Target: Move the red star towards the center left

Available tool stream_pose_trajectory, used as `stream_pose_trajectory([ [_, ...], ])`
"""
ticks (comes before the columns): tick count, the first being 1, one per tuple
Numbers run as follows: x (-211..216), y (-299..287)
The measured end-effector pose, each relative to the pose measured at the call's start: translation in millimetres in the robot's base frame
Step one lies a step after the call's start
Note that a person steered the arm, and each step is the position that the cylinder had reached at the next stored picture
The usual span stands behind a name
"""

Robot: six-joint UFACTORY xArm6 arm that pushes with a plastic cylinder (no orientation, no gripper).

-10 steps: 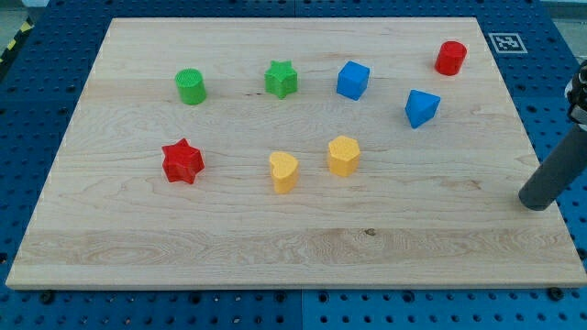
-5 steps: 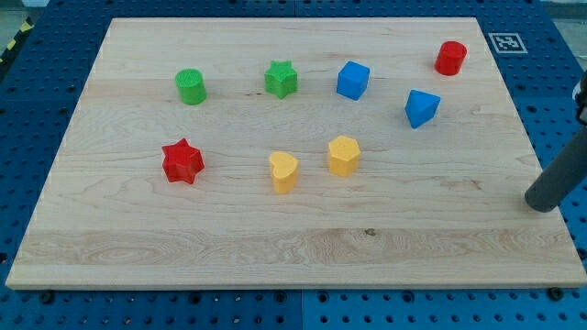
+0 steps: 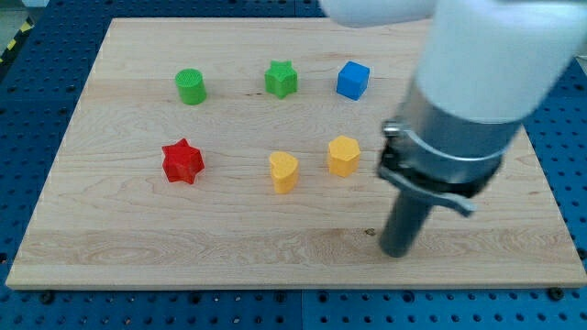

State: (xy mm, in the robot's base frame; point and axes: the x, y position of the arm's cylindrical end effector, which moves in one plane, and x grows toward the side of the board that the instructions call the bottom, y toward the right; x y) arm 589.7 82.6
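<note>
The red star-shaped block (image 3: 182,161) sits in the left half of the pale wooden tabletop (image 3: 229,243), about midway between the frame's top and bottom, lying flat with bare wood all round it.

The arm fills the upper right of the frame: a large white and grey body narrowing to a straight dark rod, and there is no hand on it, only this rod. My tip (image 3: 395,253) rests on the tabletop in the lower right of the frame, well apart from the red star, which lies far off towards the frame's left. The nearest block to my tip is the yellow hexagonal block (image 3: 343,155), up and to the left of it and not touching.

Just left of that block stands a yellow rounded block (image 3: 283,171), its exact shape hard to make out; the two are near each other with a gap between them. Along the upper part of the frame runs a row: a green cylinder block (image 3: 190,86) at the left, a green star-shaped block (image 3: 282,79) in the middle and a blue cube block (image 3: 352,80) to its right, close to the edge of the arm's body. The tabletop rests on a blue perforated base (image 3: 37,101) that shows around its edges.
</note>
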Motion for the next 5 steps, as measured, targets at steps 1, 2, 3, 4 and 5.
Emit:
stream_pose_trajectory([
  [1, -10.6, -66.4],
  [2, -47.9, -103.0],
  [3, -76.2, -141.5],
  [4, -92.9, -186.2],
  [5, -112.4, -237.4],
])
